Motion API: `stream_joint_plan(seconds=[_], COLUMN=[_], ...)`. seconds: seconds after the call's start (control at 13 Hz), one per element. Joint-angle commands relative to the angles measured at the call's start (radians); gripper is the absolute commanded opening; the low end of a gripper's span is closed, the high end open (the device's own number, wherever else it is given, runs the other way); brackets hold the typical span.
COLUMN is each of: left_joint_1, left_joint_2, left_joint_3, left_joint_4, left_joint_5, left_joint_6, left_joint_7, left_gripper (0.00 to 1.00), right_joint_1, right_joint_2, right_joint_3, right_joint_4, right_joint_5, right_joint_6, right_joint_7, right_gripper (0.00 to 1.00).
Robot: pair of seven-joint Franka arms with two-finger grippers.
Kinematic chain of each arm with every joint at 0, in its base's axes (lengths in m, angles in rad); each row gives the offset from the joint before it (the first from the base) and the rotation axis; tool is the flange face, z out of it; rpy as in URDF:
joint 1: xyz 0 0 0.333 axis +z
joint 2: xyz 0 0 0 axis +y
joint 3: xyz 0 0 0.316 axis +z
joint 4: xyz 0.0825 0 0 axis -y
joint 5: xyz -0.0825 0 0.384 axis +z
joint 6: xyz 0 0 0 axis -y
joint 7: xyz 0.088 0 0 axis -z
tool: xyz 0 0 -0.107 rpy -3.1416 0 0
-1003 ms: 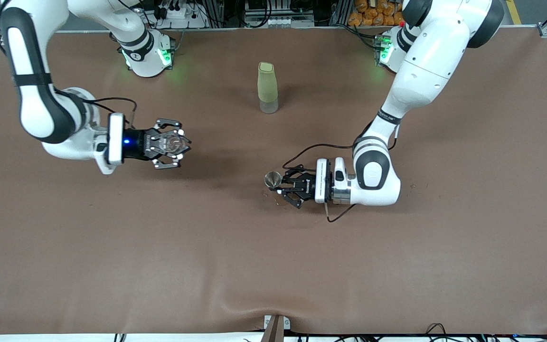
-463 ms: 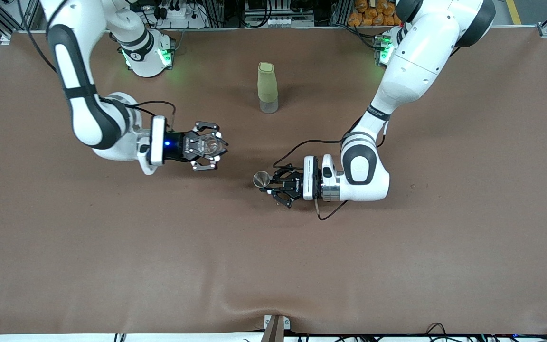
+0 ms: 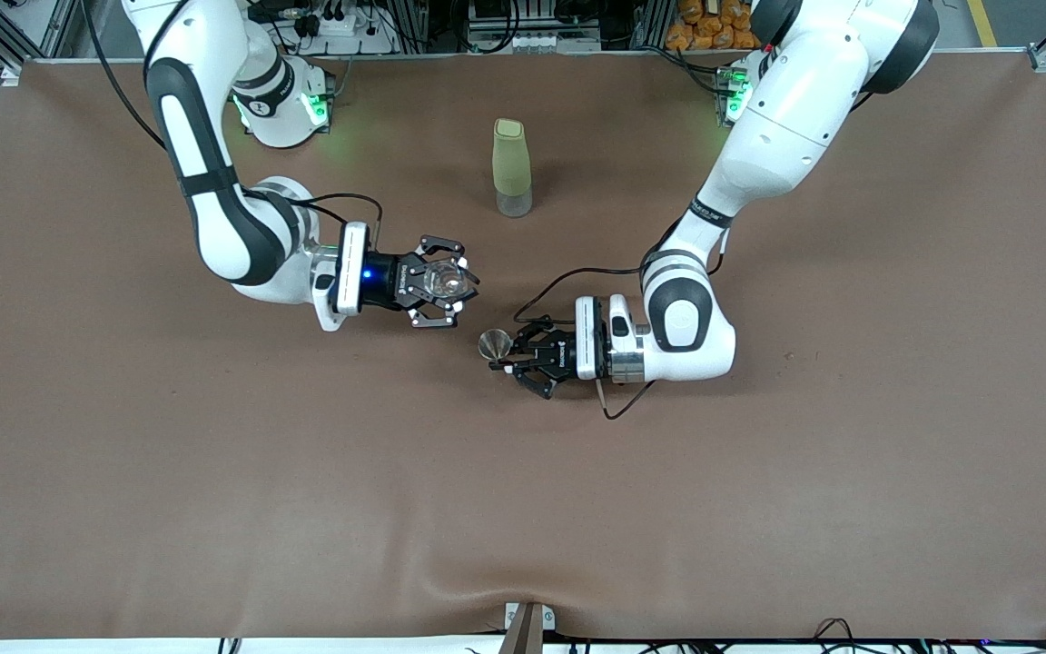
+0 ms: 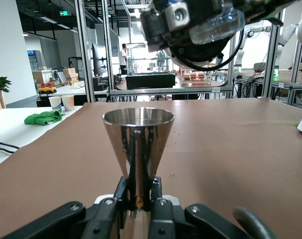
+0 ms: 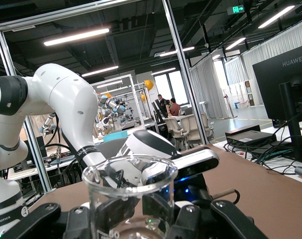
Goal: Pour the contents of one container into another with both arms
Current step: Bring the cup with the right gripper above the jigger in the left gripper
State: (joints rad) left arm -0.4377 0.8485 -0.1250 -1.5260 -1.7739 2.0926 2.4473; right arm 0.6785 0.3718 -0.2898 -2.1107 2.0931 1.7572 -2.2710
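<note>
both arms reach over mid-table: the right gripper clamps a clear glass beaker, the left gripper pinches a steel funnel cup, the two close together. one tall green bottle stands near the bases. wide bare brown table mat surrounds them.
</note>
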Motion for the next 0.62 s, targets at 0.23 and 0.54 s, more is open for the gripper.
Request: stream_joint_plan(seconds=[0.23,0.54], left_joint_1=[-0.015,-0.013], left_joint_2=[0.004,0.012], left_joint_3=[0.011,0.011], left_joint_4=[0.006,0.006], left_joint_5=[-0.036,-0.061], left_joint_6=[0.011,0.011], left_joint_7=[0.027,0.041], left_gripper=[0.00,0.00], right_joint_1=[0.019,0.024], right_joint_2=[0.085,0.111], right_joint_3=[0.050,0.089], right_joint_4=[0.083,0.126], right_joint_5=[0.132,0.182], right_joint_6=[0.039,0.090], right_joint_7=[-0.048,-0.051], right_gripper=[0.00,0.00])
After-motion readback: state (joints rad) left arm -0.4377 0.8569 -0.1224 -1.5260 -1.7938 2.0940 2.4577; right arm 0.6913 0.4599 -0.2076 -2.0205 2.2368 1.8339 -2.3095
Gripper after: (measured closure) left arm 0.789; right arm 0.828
